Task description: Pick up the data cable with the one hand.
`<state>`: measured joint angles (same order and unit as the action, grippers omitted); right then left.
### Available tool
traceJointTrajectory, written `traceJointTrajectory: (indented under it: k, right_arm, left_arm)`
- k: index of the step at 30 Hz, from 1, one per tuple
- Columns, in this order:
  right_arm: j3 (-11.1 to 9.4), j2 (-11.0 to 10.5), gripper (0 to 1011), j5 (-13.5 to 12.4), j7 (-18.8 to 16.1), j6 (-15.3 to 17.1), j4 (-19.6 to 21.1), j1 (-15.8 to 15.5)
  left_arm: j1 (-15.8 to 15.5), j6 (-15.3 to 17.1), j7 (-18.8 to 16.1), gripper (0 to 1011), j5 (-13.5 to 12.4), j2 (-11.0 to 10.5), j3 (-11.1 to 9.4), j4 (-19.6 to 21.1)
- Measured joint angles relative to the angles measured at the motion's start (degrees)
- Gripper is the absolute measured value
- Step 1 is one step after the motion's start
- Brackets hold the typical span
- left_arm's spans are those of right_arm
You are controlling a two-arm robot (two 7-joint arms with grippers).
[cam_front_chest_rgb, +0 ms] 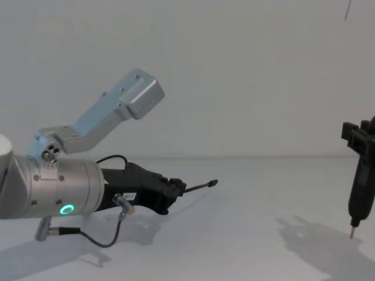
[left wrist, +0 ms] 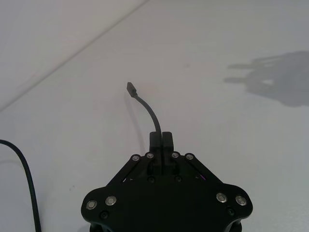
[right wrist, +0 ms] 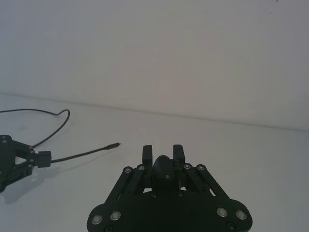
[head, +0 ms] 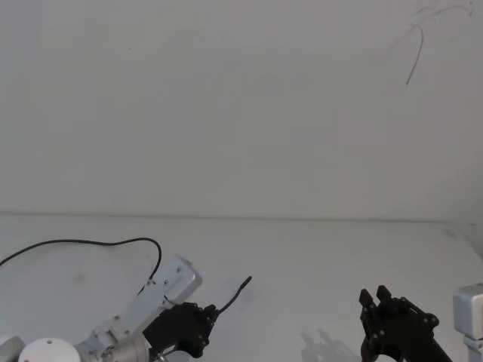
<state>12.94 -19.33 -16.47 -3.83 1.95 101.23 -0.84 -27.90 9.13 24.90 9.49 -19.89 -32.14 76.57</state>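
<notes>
where left gripper (cam_front_chest_rgb: pixel 180 188) pinches data cable (cam_front_chest_rgb: pixel 199 187), bare table (cam_front_chest_rgb: pixel 252 199) spreads around.

The setting looks like a robotics lab or test bench. A plain white surface (cam_front_chest_rgb: pixel 252 205) runs back to a bare white wall (head: pixel 226 98), and what stands over it is experimental hardware. The left arm's thick silver cylinder (cam_front_chest_rgb: pixel 53 187) carries a glowing green ring light (cam_front_chest_rgb: pixel 68 209), with a grey metal bracket (cam_front_chest_rgb: pixel 111 111) above it and a short black wire with silver plugs (cam_front_chest_rgb: pixel 121 202) below it. Just ahead of the cylinder, the left gripper (cam_front_chest_rgb: pixel 177 188) has its jaws closed on the thin data cable (cam_front_chest_rgb: pixel 199 187). Well to the cylinder's right, the right gripper (right wrist: pixel 163 151) clamps a dark pointed tool (cam_front_chest_rgb: pixel 358 193), tip down.
</notes>
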Motion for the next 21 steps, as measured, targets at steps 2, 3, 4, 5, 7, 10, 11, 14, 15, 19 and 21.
traceJointTrajectory:
  k: [2,3,4,5,7,10,11,14,15,19,21]
  right_arm:
    - [0.0,0.0,251,0.0,0.0,0.0,0.0,0.0]
    - [0.0,0.0,251,0.0,0.0,0.0,0.0,0.0]
    - [0.0,0.0,251,0.0,0.0,0.0,0.0,0.0]
    - [0.0,0.0,251,0.0,0.0,0.0,0.0,0.0]
    - [0.0,0.0,251,0.0,0.0,0.0,0.0,0.0]
    - [0.0,0.0,251,0.0,0.0,0.0,0.0,0.0]
    - [0.0,0.0,251,0.0,0.0,0.0,0.0,0.0]
    - [0.0,0.0,251,0.0,0.0,0.0,0.0,0.0]
    - [0.0,0.0,251,0.0,0.0,0.0,0.0,0.0]
    - [0.0,0.0,251,0.0,0.0,0.0,0.0,0.0]
    - [0.0,0.0,251,0.0,0.0,0.0,0.0,0.0]
  left_arm:
    - [0.4,-0.8,0.4,31,0.5,-0.1,0.5,0.3]
    - [0.5,-1.1,0.6,31,0.6,-0.2,0.7,0.4]
    - [0.6,-1.5,0.8,31,0.9,-0.2,0.8,0.5]
    - [0.9,-2.1,1.3,31,1.4,-0.3,1.1,0.7]
    - [1.3,-2.8,1.8,31,2.0,-0.5,1.5,0.9]
    - [1.9,-4.2,3.3,31,3.3,-1.0,2.1,1.4]
    - [2.0,-4.7,3.9,31,3.7,-1.2,2.3,1.6]
    - [2.6,-6.0,5.8,31,5.2,-1.8,2.8,2.1]
    - [3.0,-6.6,6.8,31,6.0,-2.3,3.2,2.4]
    - [4.0,-8.1,10.0,31,8.5,-3.6,3.9,3.2]
    - [4.4,-8.7,11.3,31,9.6,-4.2,4.3,3.5]
